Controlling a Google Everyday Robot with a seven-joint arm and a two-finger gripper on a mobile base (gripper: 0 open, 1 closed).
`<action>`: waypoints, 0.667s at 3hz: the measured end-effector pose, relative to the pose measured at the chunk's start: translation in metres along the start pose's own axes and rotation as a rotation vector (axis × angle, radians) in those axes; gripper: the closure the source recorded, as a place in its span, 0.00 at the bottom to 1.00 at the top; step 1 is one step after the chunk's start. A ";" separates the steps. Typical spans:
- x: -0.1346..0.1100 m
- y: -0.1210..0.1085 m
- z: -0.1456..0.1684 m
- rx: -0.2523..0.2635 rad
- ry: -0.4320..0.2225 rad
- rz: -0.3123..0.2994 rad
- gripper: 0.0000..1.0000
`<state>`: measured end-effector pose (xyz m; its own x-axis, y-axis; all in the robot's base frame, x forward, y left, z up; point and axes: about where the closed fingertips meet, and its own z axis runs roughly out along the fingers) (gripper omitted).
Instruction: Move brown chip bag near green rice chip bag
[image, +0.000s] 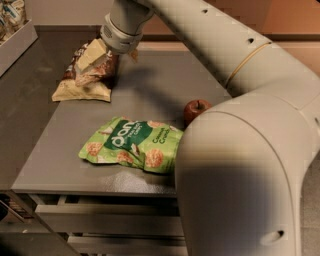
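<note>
the gripper (96, 56) is down on the dark upper part of the brown chip bag (82, 89), at the far left of the grey table (160, 80). whether it has closed on the bag i cannot tell. the green rice chip bag (132, 145) lies nearer, well apart, with an apple (196, 109) just beyond its right end. this looks like the grasping step. next it needs a secure hold, a lift, then a carry nearer to set the bag down beside the green one.

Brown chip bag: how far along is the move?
Done: the gripper is at the crinkly dark brown chip bag, back left on the table. In hand: the grasp, though whether it has closed I cannot tell. Left: carrying it to the flat bright green rice chip bag, which lies apart.
</note>
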<state>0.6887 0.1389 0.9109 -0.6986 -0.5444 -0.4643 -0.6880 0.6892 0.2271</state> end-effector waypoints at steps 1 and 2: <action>0.002 0.002 0.005 0.032 0.018 0.001 0.00; 0.005 0.001 0.015 0.097 0.021 0.041 0.00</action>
<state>0.6873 0.1437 0.8961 -0.7303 -0.5240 -0.4384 -0.6375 0.7534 0.1614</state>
